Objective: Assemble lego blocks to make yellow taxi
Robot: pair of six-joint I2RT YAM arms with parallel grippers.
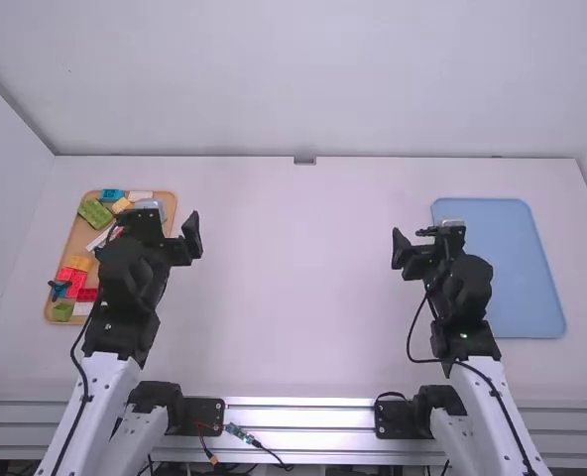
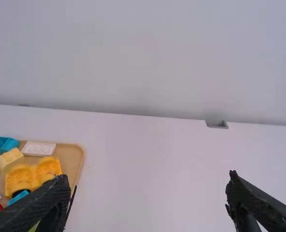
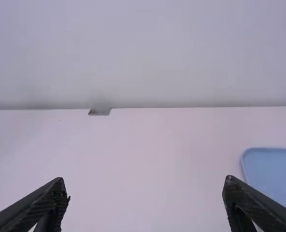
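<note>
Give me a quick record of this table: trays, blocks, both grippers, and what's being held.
Tan tray: left side of the table, partly behind the left arm in the high view
Block colours in it: yellow, white, red, green, blue
Blue tray: right side, beside and partly behind the right arm
Left gripper: open
Right gripper: open
Held: nothing in either gripper

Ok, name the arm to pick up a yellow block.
Left, probably: its open hand hangs near the tan tray holding the yellow blocks, while the right hand is by the blue tray.
</note>
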